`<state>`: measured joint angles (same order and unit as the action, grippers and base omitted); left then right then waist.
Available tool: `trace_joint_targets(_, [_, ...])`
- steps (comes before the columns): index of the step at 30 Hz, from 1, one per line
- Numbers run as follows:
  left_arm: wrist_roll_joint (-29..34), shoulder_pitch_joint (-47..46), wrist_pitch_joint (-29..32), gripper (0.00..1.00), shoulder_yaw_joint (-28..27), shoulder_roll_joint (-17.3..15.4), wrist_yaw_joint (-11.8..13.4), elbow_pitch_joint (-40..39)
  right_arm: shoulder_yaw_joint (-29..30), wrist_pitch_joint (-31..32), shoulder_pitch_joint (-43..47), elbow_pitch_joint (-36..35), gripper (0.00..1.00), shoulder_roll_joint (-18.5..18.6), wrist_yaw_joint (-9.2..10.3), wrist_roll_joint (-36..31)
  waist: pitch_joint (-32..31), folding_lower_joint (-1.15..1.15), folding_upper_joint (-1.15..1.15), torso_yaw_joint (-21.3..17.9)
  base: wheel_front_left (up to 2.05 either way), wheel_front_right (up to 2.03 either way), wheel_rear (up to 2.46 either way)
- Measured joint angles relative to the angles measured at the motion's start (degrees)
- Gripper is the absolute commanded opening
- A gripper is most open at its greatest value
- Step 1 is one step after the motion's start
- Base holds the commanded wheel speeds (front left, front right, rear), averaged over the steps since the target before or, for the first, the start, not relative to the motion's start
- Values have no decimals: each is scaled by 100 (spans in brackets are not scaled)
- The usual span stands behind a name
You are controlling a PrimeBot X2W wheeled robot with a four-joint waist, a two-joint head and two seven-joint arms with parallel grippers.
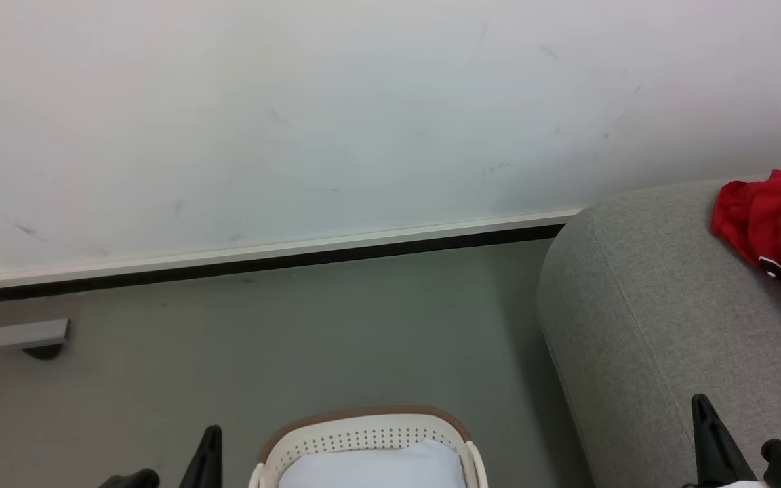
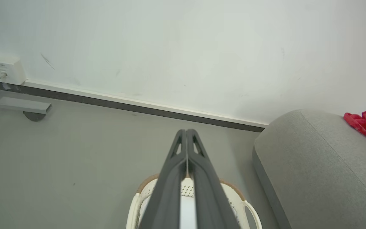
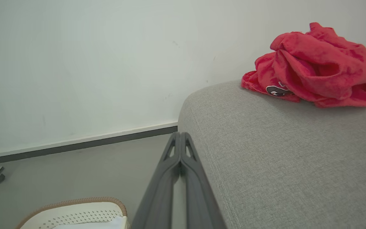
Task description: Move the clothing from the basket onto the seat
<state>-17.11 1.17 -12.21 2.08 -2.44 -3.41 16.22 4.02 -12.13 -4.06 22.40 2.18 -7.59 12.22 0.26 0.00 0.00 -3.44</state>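
Bright red sports clothing [image 3: 313, 63] lies on the large light grey woven-fabric seat [image 3: 281, 159], ahead and to the right of the right gripper [image 3: 179, 135], which is the nearer of the 2. The cream-white, brown-rimmed perforated plastic basket [image 1: 363, 437] sits just below the left gripper [image 2: 186, 132], and its visible interior is pale. Both grippers have their fingers pressed together and hold nothing.
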Motion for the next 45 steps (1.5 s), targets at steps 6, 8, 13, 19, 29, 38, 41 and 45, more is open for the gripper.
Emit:
trace_joint_targets(6, [-644,-32,131,0,-52,1,-19,-18,-4,125,0,-87,0,0,0,684,0,0,0,18,0,0,0])
trace_joint_targets(8, [-854,-66,174,0,-75,1,-36,-27,-4,172,0,-123,0,0,0,915,0,0,0,24,0,0,0])
trace_joint_targets(13, [-1338,-93,308,0,-137,0,-62,-42,-1,279,0,-193,0,1,1,1419,-1,0,0,39,0,0,0])
trace_joint_targets(19, [-1875,-139,433,0,-187,0,-85,-60,11,410,-4,-236,0,2,1,2008,-1,0,0,57,0,0,0])
trace_joint_targets(29, [-2725,-224,652,0,-296,-1,-135,-87,38,628,-23,-332,0,5,1,2884,-2,0,0,86,0,0,0])
trace_joint_targets(38, [-3401,-310,818,0,-366,-2,-166,-105,67,806,-33,-396,0,7,1,3604,-3,0,0,112,0,0,0])
trace_joint_targets(41, [-3572,-320,870,0,-389,-2,-183,-114,77,861,-44,-413,0,8,1,3840,-3,0,0,121,0,0,0])
trace_joint_targets(45, [-3863,-343,942,0,-422,-2,-194,-121,93,932,-48,-442,0,9,1,4139,-4,0,0,132,0,0,0])
